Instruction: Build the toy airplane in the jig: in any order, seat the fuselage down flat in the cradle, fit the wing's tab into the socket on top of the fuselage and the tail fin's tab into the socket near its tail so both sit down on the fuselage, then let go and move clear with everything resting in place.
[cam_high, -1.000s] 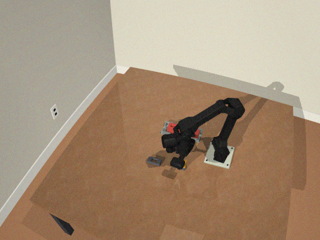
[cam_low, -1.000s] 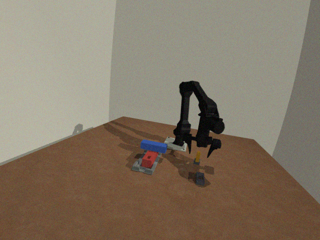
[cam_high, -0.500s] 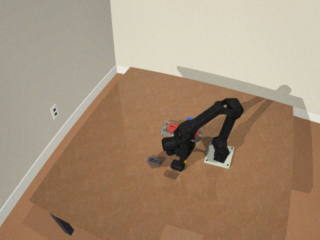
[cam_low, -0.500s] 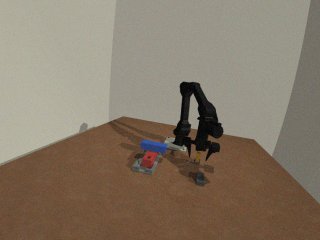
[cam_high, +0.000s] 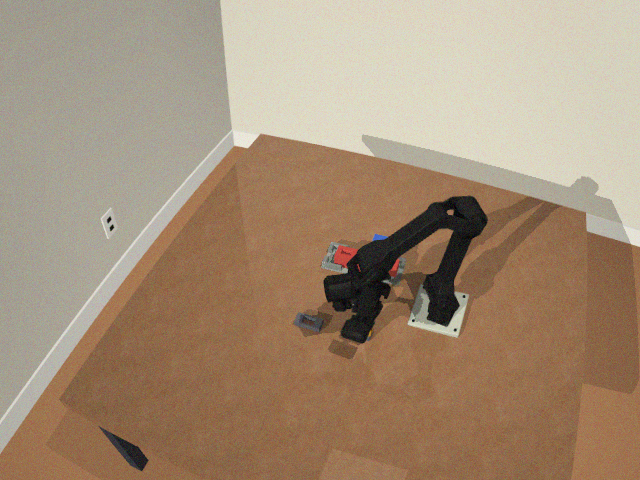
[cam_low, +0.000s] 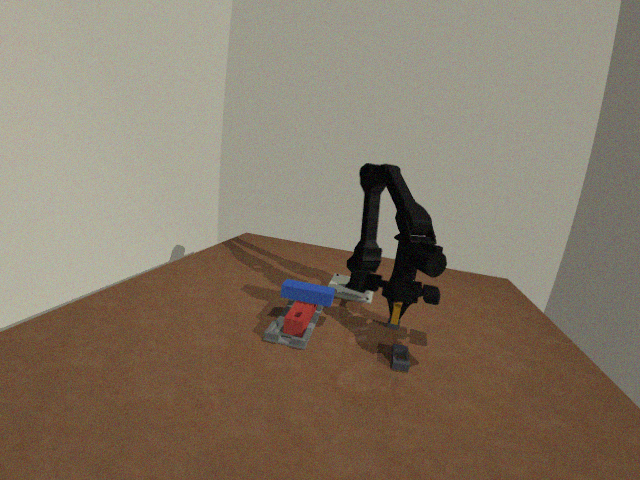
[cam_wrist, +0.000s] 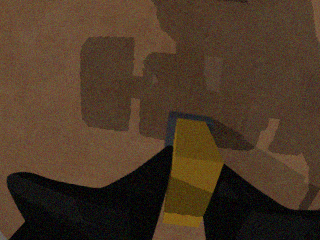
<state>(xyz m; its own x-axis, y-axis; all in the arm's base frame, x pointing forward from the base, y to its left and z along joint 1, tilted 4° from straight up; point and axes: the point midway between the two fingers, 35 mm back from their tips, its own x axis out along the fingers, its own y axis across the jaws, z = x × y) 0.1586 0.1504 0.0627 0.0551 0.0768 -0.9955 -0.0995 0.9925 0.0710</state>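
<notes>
The yellow tail fin (cam_low: 396, 313) (cam_wrist: 192, 167) stands upright in a small dark blue-grey holder (cam_low: 393, 326) (cam_wrist: 170, 131). My gripper (cam_low: 396, 318) (cam_wrist: 186, 154) points down with its fingers shut on the fin, one on each side. In the top view the arm hides most of the fin. The red fuselage (cam_high: 344, 255) (cam_low: 296, 324) lies in the grey cradle (cam_high: 329, 265) (cam_low: 270, 334). The blue wing (cam_high: 379, 238) (cam_low: 308, 292) lies across the top of the fuselage. The arm hides part of both in the top view. The wing hides the nose of the fuselage in the exterior view.
A second dark holder (cam_high: 299, 321) (cam_low: 399, 366), with an empty opening, sits a little way from the fin. The arm's pale base plate (cam_high: 461, 310) (cam_low: 339, 280) is on the other side. A dark wedge-shaped object (cam_high: 129, 453) is far off at the lower left of the top view.
</notes>
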